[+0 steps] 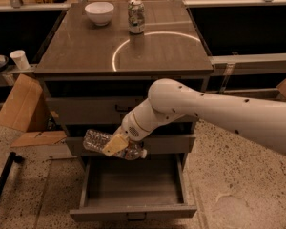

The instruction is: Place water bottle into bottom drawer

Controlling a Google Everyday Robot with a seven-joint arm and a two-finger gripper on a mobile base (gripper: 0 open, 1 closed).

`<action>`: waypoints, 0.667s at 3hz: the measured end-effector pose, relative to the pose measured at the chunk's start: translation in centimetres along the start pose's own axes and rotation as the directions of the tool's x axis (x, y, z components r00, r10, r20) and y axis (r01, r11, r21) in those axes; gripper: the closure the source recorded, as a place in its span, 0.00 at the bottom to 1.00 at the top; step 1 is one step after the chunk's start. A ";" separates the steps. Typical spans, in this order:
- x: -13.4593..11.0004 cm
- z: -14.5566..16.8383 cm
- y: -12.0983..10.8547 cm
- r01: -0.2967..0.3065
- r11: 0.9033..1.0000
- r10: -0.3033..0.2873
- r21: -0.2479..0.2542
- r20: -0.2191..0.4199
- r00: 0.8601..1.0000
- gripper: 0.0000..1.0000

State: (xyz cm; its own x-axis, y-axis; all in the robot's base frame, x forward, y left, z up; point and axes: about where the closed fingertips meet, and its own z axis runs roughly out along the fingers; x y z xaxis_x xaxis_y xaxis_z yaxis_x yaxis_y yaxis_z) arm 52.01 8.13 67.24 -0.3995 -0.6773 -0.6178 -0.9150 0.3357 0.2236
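I have the claw [115,144] clamped across the bottle [93,140], around its middle, with one tan finger laid over the front of it. The claw hangs in front of the cabinet, level with the middle drawer [171,143], and the arm [219,113] reaches in from the right.

The relation that matters is bottle to drawer [133,213]. The bottom one is pulled out and open, directly under the bottle, and I see nothing lying in it. The bottle lies almost flat. Its long axis runs left to right, along the width of the drawer, and the white cap end [143,153] dips slightly to the right while the base rides a little higher on the left. It sits over the rear part of the opening, close to the middle drawer's face. From the picture the bottle looks narrower than the drawer is wide, so I judge it will go in lengthwise without a turn. What the move seems to call for is a descent, probably with a small pull toward the front, so the claw clears the face above.

As for writing, I can read none. The claw covers the bottle's label band. The can [136,16], up on the counter [81,56] beside the bowl [99,12], shows a pattern but no legible brand.
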 end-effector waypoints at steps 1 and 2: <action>3.2 2.6 -1.1 -0.037 0.999 0.038 0.020 -0.028 0.999 1.00; 8.7 5.8 -2.3 -0.099 0.993 0.102 0.062 -0.057 0.993 1.00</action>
State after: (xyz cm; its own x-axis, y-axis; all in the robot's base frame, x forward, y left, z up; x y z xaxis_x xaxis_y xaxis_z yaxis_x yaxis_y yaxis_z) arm 51.00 5.20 56.99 -0.4934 -0.6759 -0.5475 -0.8660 0.4408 0.2362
